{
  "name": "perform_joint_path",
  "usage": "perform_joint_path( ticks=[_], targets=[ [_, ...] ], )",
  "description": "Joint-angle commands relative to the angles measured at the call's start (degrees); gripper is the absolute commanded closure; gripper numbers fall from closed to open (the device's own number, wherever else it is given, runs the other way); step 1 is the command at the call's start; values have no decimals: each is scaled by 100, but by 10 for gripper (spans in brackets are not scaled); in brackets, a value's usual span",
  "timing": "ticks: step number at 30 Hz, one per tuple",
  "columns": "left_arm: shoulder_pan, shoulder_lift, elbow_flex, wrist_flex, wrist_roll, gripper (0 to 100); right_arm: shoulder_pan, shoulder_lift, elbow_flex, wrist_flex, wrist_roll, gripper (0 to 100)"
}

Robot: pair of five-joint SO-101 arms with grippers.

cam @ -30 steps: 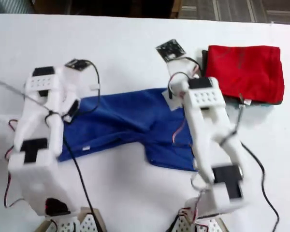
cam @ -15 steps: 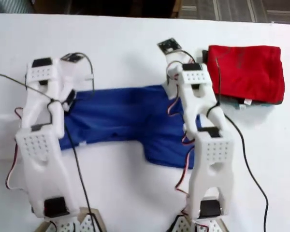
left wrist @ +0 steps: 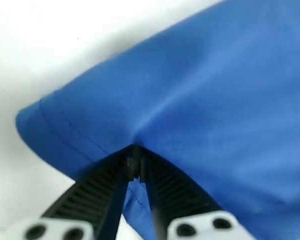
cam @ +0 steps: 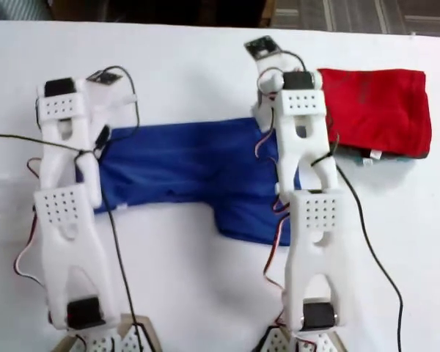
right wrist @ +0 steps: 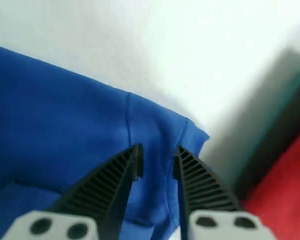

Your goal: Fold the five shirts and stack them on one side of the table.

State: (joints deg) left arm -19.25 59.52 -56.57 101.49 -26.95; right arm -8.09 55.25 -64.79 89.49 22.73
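Note:
A blue shirt (cam: 191, 165) lies stretched across the middle of the white table, one part hanging toward the near side. At its left end my left gripper (cam: 104, 141) is shut on a pinch of the blue shirt's (left wrist: 200, 90) hem; the left gripper (left wrist: 135, 157) has its fingertips pressed together. At the shirt's far right corner my right gripper (cam: 265, 123) is held narrowly over a fold of the blue shirt (right wrist: 65, 115), and cloth fills the gap in the right gripper (right wrist: 157, 155). A folded red shirt (cam: 374, 106) tops a stack at the right.
Under the red shirt (right wrist: 287, 182) a teal and dark layer (right wrist: 277, 120) shows at the stack's edge. Bare white table (cam: 183, 66) stretches beyond the shirt to the far edge. Both arms' bodies and loose cables (cam: 121, 249) lie over the near half.
Both arms have stretched out away from their bases and drawn the blue shirt toward the far side. Its far edge now runs straighter, and the right gripper is closer to the red stack.

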Motion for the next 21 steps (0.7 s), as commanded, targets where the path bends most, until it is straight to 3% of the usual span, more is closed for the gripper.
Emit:
perform_joint_path(
  ticks=[1,5,10,21],
  targets=[
    [-141,-932,558,97,62,973,75,-84,-1011,593,-44,940],
    [-158,-1943,1464,88,53,973,22,-84,-1873,1218,-53,967],
    [-141,-3059,2818,18,0,973,4,-365,-1618,1218,-53,974],
    [-176,-3666,5974,-2057,35,973,-497,-1780,1011,1130,-26,977]
  ],
)
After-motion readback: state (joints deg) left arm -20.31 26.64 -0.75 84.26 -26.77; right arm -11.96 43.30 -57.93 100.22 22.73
